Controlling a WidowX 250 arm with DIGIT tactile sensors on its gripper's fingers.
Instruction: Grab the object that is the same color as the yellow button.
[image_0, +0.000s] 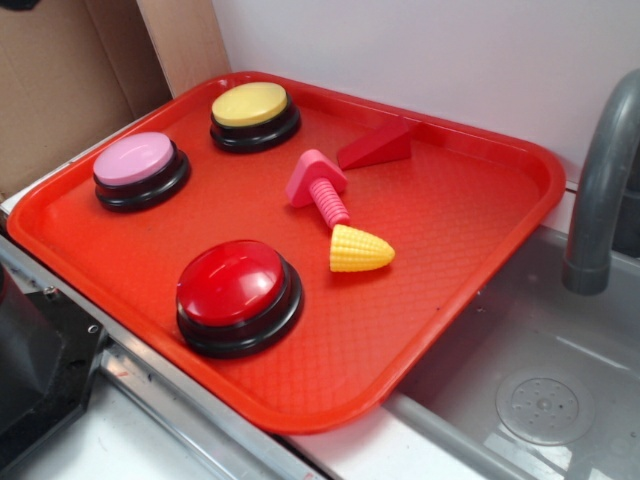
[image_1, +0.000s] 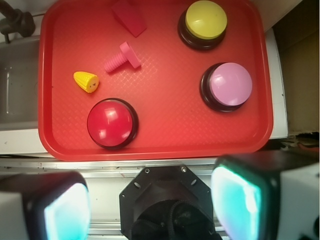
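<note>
A small yellow corn cob (image_0: 360, 249) (image_1: 86, 81) lies on its side near the middle of a red tray (image_0: 470, 200) (image_1: 165, 135). The yellow button (image_0: 253, 114) (image_1: 205, 22) stands at the tray's far corner on a black base. In the wrist view my gripper (image_1: 152, 205) hangs high above the near side, off the tray's edge. Its two pads (image_1: 235, 200) stand wide apart, open, with nothing between them. The gripper does not show in the exterior view.
On the tray also stand a pink-topped button (image_0: 140, 168) (image_1: 229, 86) and a larger red-topped button (image_0: 238, 295) (image_1: 111, 123). A pink screw toy (image_0: 320, 187) (image_1: 122, 57) lies just behind the corn, a red wedge (image_0: 377, 146) (image_1: 129, 17) beyond it. A grey faucet (image_0: 600, 190) rises over the sink (image_0: 540, 400) at the right.
</note>
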